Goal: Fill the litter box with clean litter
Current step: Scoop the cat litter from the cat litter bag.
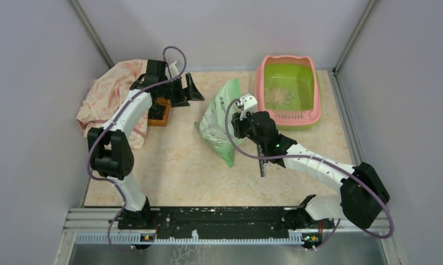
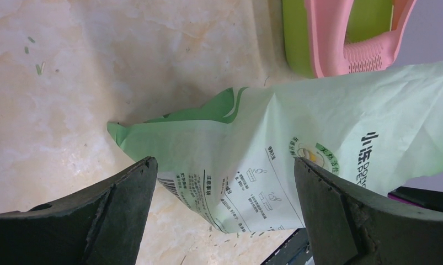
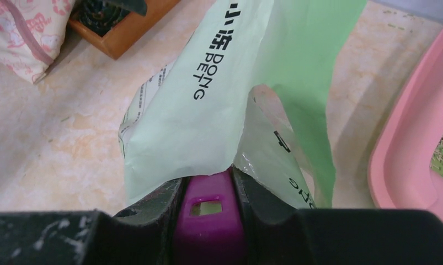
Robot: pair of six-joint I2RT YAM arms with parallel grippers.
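Observation:
The litter box, with a pink rim and green basin, stands at the back right with a patch of pale clean litter on its floor. Its rim also shows in the right wrist view and the left wrist view. My right gripper is shut on a purple scoop handle. The scoop's head is hidden inside the light green bag, whose mouth lies just ahead of the fingers. My left gripper is open and empty, left of the bag.
A small brown wooden tray sits under the left arm beside a pink patterned cloth. A dark strip lies on the table below the right wrist. Grey walls close in the left, back and right.

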